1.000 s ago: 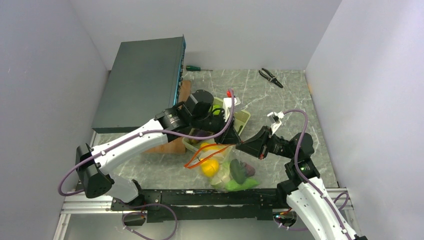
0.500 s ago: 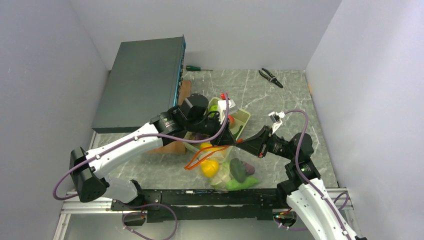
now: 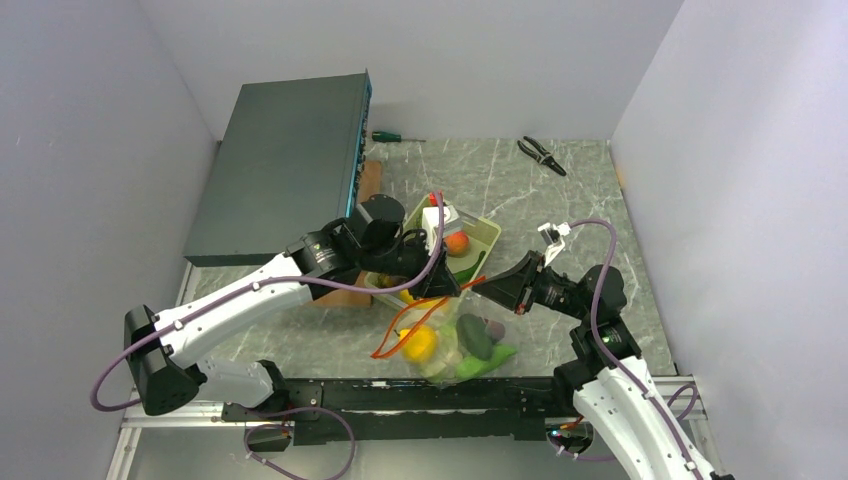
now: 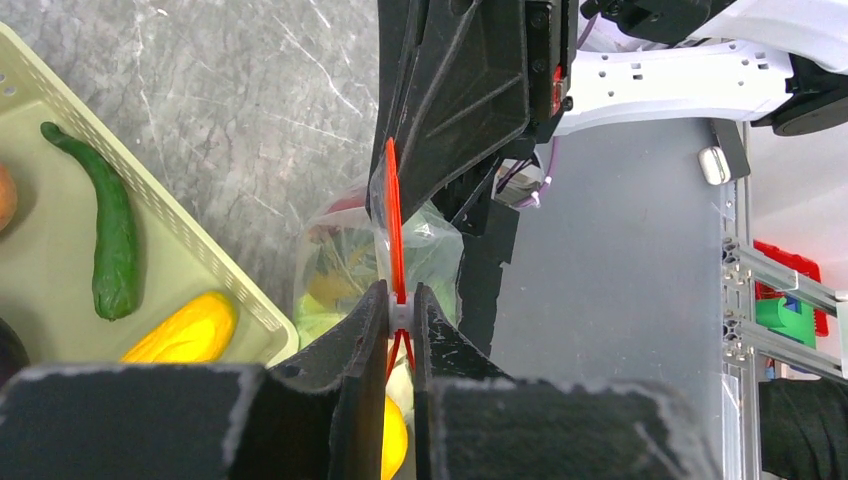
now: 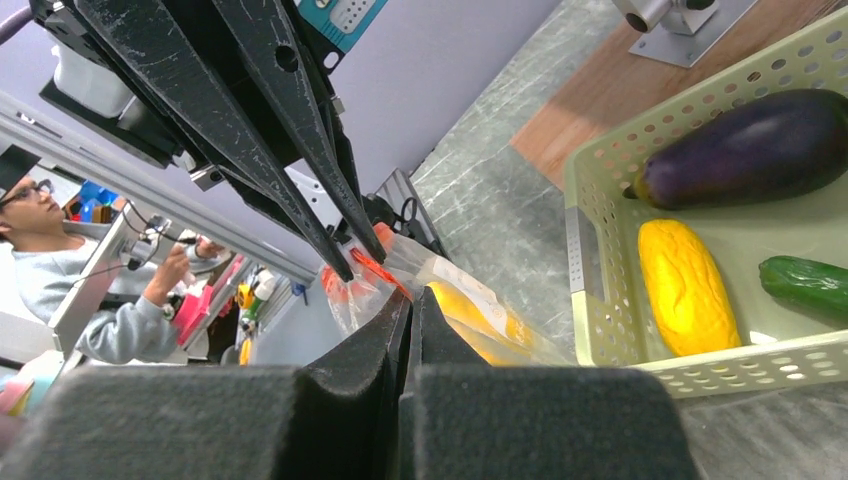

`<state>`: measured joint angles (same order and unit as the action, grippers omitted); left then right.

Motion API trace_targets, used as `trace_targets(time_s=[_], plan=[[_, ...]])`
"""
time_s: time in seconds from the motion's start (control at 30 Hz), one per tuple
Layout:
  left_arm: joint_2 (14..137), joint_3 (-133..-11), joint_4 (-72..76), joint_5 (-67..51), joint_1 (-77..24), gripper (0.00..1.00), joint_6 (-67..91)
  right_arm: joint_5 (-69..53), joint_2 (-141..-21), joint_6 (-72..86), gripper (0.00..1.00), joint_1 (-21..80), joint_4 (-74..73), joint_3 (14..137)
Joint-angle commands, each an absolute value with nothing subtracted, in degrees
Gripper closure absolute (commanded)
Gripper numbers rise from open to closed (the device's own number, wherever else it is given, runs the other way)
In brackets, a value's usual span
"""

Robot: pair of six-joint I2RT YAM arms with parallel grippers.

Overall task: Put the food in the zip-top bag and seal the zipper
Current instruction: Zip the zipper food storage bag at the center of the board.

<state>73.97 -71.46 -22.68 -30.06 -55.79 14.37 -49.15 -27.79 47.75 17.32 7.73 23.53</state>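
The clear zip-top bag (image 3: 462,345) lies near the front edge. It holds an orange-yellow piece (image 3: 420,343), a white cauliflower (image 3: 447,350), a bright green piece (image 3: 485,360) and a dark piece (image 3: 476,335). Its red-orange zipper (image 3: 410,318) runs up to both grippers. My left gripper (image 3: 443,288) is shut on the white slider tab (image 4: 401,312), with the zipper (image 4: 393,215) stretched straight ahead of it. My right gripper (image 3: 479,290) is shut on the bag's edge at the zipper's end (image 5: 385,272) and holds it taut just beside the left gripper (image 5: 345,240).
A pale green tray (image 3: 490,232) behind the bag holds an eggplant (image 5: 750,150), a yellow piece (image 5: 685,285), a cucumber (image 4: 108,240) and an orange piece (image 3: 457,243). A dark box (image 3: 285,165) stands at back left. Pliers (image 3: 541,153) and a screwdriver (image 3: 390,136) lie at the back.
My left gripper has moved only a little, and is still at the bag's mouth next to the right gripper. The zipper strip now hangs straighter.
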Motion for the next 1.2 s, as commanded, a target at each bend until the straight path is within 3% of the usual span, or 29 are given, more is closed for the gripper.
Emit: trace_targets(time_s=[0.0, 0.43, 1.17], plan=[[72.4, -71.9, -24.4, -32.4, -55.5, 0.97, 15.3, -44.2, -28.1, 46.4, 1.0, 16.8, 7.5, 26.6], [70.1, -70.3, -26.7, -29.6, -55.5, 0.97, 15.1, -24.5, -32.6, 43.7, 1.0, 16.8, -15.3, 36.7], [64.4, -66.6, -29.4, -27.3, -55.5, 0.97, 15.0, -13.7, -36.9, 40.6, 1.0, 16.7, -19.9, 37.1]])
